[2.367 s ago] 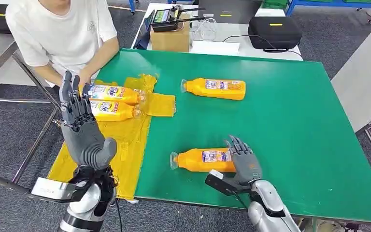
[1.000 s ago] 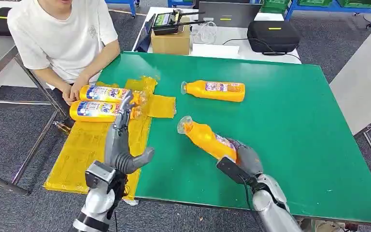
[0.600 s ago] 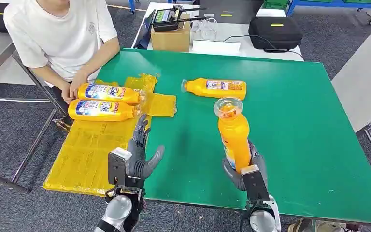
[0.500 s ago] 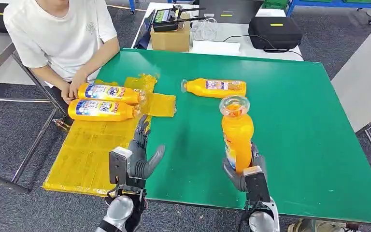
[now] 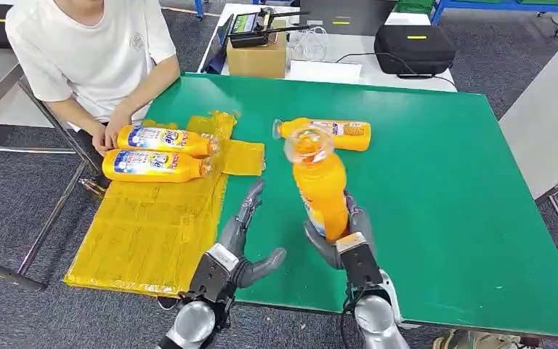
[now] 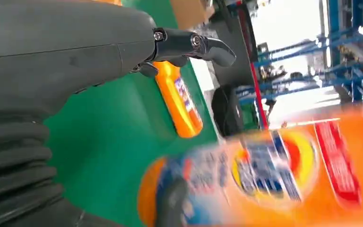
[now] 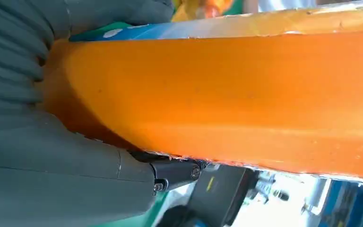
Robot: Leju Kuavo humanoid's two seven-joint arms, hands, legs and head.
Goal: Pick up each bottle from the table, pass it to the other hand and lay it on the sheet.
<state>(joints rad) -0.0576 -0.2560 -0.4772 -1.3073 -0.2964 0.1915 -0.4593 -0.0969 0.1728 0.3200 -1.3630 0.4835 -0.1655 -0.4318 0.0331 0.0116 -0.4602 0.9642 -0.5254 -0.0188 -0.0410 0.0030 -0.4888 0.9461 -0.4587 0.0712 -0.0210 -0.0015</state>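
Note:
My right hand grips an orange bottle upright above the green table, its clear cap toward the camera. The same bottle shows close in the right wrist view, wrapped by the grey hand. My left hand is held open just to the left of the bottle, fingers spread, a small gap between them. The left wrist view shows that hand with the blurred bottle close by. Another orange bottle lies farther back on the table. Two bottles lie on the yellow sheet.
A person in a white shirt sits at the table's far left corner, a hand by the sheet's bottles. A cardboard box and black case stand on the table behind. The table's right half is bare green.
My right hand has lifted the bottle off the table, stood it upright and carried it leftward. My left hand dropped from high over the sheet and came in beside the bottle.

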